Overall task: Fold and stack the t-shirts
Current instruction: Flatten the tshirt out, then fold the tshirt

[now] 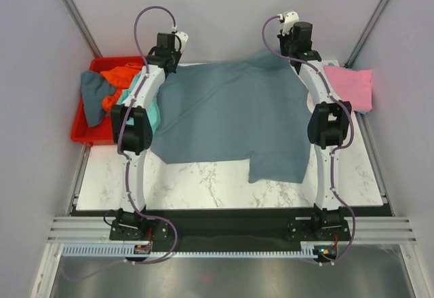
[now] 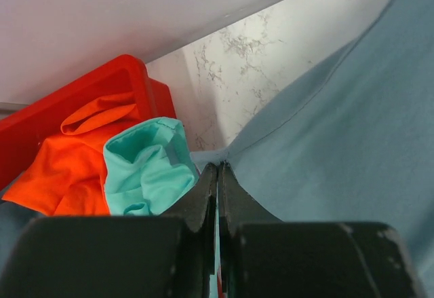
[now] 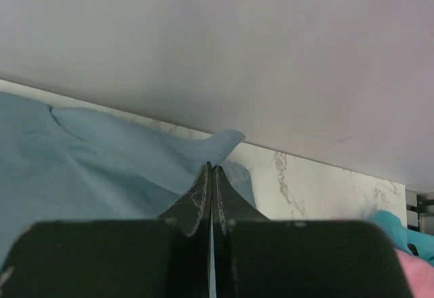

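A large slate blue-grey t-shirt [image 1: 230, 118] lies spread over the marble table [image 1: 203, 186]. My left gripper [image 1: 169, 66] is shut on its far left edge; in the left wrist view the fingertips [image 2: 218, 168] pinch a fold of the blue cloth [image 2: 339, 142]. At the far right corner my right gripper [image 1: 296, 57] is shut on the same shirt, with a small flap [image 3: 227, 142] poking past the tips [image 3: 211, 169]. An orange t-shirt [image 1: 122, 77] and a teal one [image 2: 146, 169] lie at the left. A pink t-shirt [image 1: 349, 84] rests at the far right.
A red plastic bin [image 1: 88, 134] stands on the table's far left corner, holding the orange shirt and a dark blue-grey cloth [image 1: 91, 94]. White walls close in behind and on both sides. A bit of teal cloth [image 3: 393, 227] shows beside the pink shirt [image 3: 415, 271].
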Robot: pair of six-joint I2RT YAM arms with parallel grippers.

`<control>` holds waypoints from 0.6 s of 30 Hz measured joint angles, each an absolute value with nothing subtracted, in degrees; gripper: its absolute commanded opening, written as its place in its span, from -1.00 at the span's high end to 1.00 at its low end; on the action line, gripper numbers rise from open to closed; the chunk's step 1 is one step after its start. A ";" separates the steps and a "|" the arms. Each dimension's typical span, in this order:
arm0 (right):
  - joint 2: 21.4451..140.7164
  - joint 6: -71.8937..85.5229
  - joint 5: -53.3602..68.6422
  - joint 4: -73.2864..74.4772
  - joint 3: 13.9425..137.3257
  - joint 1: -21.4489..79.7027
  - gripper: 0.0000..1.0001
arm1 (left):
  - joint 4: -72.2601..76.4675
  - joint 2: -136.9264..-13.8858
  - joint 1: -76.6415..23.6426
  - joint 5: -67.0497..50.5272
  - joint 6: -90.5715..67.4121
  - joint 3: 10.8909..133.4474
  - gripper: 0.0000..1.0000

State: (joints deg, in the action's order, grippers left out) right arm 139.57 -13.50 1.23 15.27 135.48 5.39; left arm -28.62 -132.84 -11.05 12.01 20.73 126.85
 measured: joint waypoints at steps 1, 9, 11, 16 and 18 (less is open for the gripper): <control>139.57 -13.52 0.99 14.22 135.02 5.41 1.00 | -28.58 -133.14 -11.07 12.03 20.71 126.85 0.96; 139.57 -13.80 -1.37 11.79 128.20 4.99 1.00 | -27.59 -134.76 -11.33 12.03 20.69 126.61 0.96; 139.37 -14.04 -1.63 11.64 125.73 4.89 1.00 | -27.35 -135.35 -11.35 12.01 20.67 126.50 0.96; 137.12 -14.41 -2.68 12.03 119.33 4.69 1.00 | -26.70 -135.17 -11.22 11.97 20.32 123.09 0.96; 135.17 -14.44 -2.94 12.29 116.95 4.64 1.00 | -26.59 -134.41 -11.11 11.92 19.99 120.60 0.96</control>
State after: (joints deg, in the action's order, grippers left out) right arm 135.17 -14.44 -2.94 12.29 116.95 4.64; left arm -26.59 -134.41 -11.11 11.92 19.99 120.60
